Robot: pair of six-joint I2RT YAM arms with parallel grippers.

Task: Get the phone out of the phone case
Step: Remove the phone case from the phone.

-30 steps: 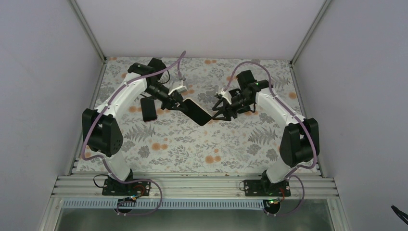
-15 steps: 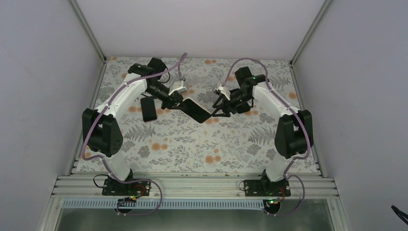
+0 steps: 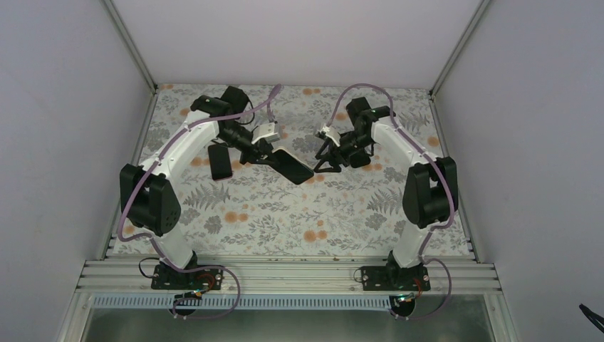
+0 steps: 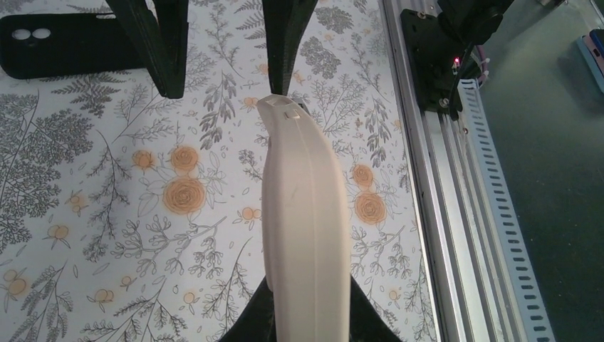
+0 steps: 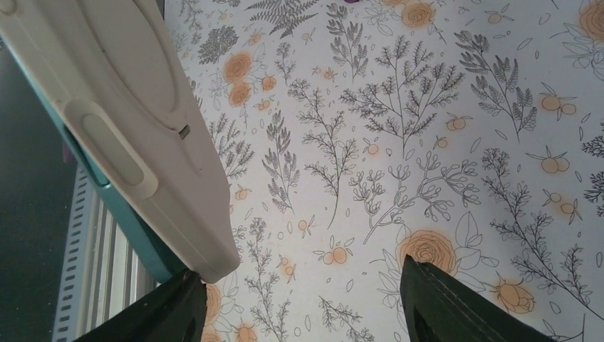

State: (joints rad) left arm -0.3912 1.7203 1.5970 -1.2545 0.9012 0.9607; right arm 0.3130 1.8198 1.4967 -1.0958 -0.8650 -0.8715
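On the floral table [image 3: 306,214], a black phone-shaped thing [image 3: 219,162] is lying flat beside the left arm. The phone [image 3: 293,166] is hanging clear of it, above the table, with the left gripper [image 3: 268,154] pinching one end. The right gripper [image 3: 322,161] is gaping wide at the free end. The phone is still in its case, so next is the right gripper taking hold of the free end.

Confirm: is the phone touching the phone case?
Touching. Left wrist view: the phone is held in the left gripper, still in its cream case.
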